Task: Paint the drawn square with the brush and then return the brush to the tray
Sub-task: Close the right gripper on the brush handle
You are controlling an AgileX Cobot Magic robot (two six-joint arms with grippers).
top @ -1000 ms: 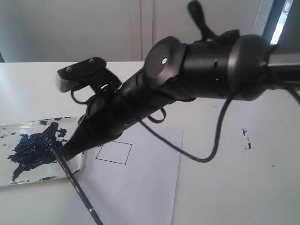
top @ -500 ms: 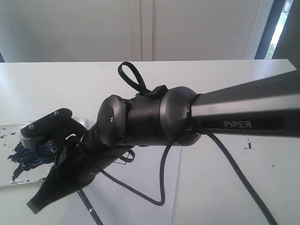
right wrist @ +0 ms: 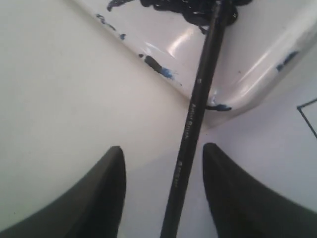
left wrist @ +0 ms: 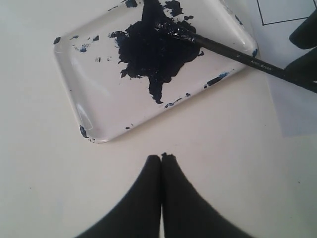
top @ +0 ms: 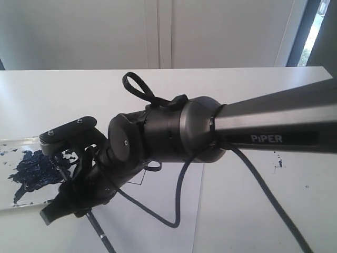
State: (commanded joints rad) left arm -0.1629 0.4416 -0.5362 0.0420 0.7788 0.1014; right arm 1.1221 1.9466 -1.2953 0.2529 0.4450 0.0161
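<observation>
Two grippers. Right gripper, lower left in exterior view: spread wide astride brush, gaps either side. Left gripper: pressed together, empty, near tray.

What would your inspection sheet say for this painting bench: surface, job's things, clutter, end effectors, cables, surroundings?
Surface: white table, paper sheet lying on it.
Job's things: tray holds a navy paint blotch; brush has its bristles in the paint, handle out over the rim; drawn square is white inside where visible.
Clutter: dark paint specks on the table.
End effectors: left end effector shut, empty; right end effector open, fingers either side of the brush handle, not touching.
Cables: black cable loops over the paper.
Surroundings: pale wall, window strip.
</observation>
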